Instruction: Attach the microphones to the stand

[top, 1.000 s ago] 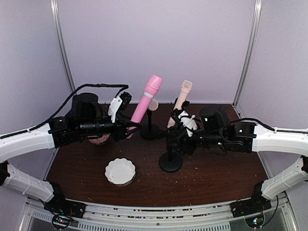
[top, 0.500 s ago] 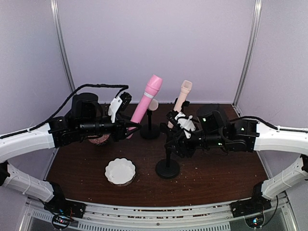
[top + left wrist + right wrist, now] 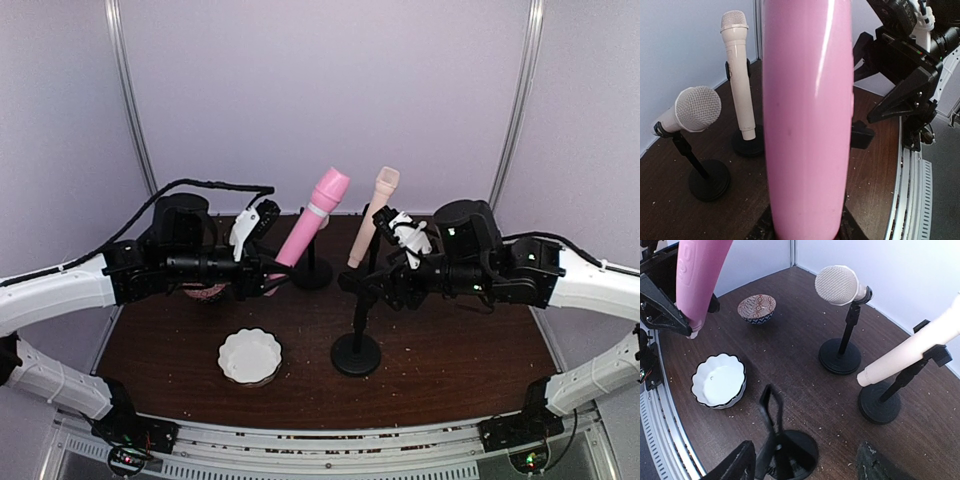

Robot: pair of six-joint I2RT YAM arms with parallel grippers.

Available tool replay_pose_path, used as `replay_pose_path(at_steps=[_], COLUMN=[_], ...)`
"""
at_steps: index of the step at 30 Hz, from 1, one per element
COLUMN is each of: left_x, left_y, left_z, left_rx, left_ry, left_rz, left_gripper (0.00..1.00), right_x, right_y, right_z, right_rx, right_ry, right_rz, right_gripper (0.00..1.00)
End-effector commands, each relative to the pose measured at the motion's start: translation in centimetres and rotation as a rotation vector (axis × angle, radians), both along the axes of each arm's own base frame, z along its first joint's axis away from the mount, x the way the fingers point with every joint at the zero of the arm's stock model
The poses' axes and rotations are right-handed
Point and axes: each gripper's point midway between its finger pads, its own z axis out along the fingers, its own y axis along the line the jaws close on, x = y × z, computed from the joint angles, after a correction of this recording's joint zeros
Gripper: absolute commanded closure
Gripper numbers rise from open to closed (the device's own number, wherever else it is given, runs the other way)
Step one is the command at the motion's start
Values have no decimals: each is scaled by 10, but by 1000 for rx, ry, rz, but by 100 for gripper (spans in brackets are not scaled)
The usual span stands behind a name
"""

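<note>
Pinching pink microphone [image 3: 315, 215] with left claw [image 3: 272, 275]. Spread wide with right claw [image 3: 805, 447], either side of bare stand [image 3: 356, 352]. White bowl [image 3: 720, 403] off to its left. Stand's foot partly cut off.

Pale lilac walls [image 3: 320, 90] enclose a dark wooden table [image 3: 450, 370].

Both arms pair glossy white, rounded link shells with matte black joint housings. The left arm [image 3: 50, 295] carries a fat black cylindrical motor block, and a braided black cable [image 3: 205, 182] arcs above it. The right arm [image 3: 590, 285] has a matching black block dotted with small green lamps [image 3: 450, 231]. A white plastic bracket [image 3: 240, 226] sits just behind each end effector. The left end effector [image 3: 272, 272] and right end effector [image 3: 362, 288] have dark, matte fingers. Each arm ends in a black base block [image 3: 135, 430], with tiny red and green lights below it.
</note>
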Motion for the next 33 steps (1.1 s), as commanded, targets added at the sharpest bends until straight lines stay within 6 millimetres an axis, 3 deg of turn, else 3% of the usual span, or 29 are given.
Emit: replay_pose_path(at_steps=[1, 9, 21, 26, 33], left_x=[2, 0, -1, 0, -1], left_y=[-5, -4, -5, -5, -6], left_z=[23, 26, 25, 24, 23], left_rx=[-44, -49, -44, -41, -39], left_ry=[-54, -59, -59, -59, -56], left_rz=[-30, -38, -47, -47, -52], left_gripper=[100, 100, 100, 100, 100], right_x=[1, 6, 1, -6, -9], right_y=[14, 13, 17, 21, 18], right_z=[4, -16, -35, -35, -34], right_rx=[10, -97, -67, -56, -41], right_ry=[-20, -47, 20, 42, 55], right_rz=[48, 84, 152, 195, 189], right_gripper=[30, 27, 38, 29, 28])
